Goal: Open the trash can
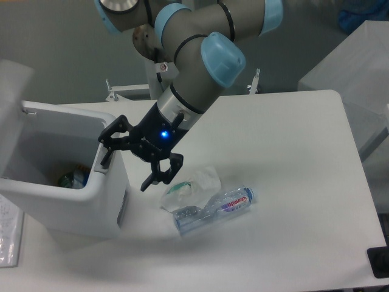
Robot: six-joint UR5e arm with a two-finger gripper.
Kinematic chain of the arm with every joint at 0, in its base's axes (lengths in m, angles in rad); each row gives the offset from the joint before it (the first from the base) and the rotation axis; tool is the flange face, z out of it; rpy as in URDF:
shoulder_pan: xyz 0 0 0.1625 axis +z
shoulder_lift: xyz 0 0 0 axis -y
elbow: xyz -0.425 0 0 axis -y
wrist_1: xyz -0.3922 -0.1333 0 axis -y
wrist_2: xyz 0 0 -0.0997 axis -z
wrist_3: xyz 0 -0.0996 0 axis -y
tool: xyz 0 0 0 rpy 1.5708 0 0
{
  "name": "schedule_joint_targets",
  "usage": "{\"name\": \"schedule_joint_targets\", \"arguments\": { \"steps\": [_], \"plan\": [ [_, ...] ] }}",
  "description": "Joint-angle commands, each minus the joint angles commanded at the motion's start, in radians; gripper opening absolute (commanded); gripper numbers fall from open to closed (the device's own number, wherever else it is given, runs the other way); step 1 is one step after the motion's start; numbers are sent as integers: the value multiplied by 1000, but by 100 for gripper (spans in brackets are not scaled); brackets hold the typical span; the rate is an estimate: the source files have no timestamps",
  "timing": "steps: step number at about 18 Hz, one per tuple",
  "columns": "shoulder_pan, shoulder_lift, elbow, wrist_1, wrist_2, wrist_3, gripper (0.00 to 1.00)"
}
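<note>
Nearest me, low in the middle of the frame, a crushed water bottle (pixel 214 208) lies on its side on the table (pixel 292 182), cap toward the right, with a crumpled clear wrapper (pixel 193 184) touching its upper left; I take both for rubbish waiting to go in. Just above them my gripper (pixel 129 161) hangs with its fingers spread wide and holding nothing, one finger on the bin's right rim, the other over the gap between bin and wrapper. At the left edge sits the trash can (pixel 67 207), upright, mouth facing up, its long side running away from me. Its lid (pixel 13 115) stands raised at upper left, so I judge it already open; some rubbish shows inside.
</note>
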Motion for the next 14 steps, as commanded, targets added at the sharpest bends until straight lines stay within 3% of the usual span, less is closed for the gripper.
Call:
{"name": "schedule_joint_targets", "arguments": {
  "steps": [8,14],
  "plan": [
    [24,5,37,-6,-2,-3,100],
    [133,6,64,-2,15,3,100]
  ]
}}
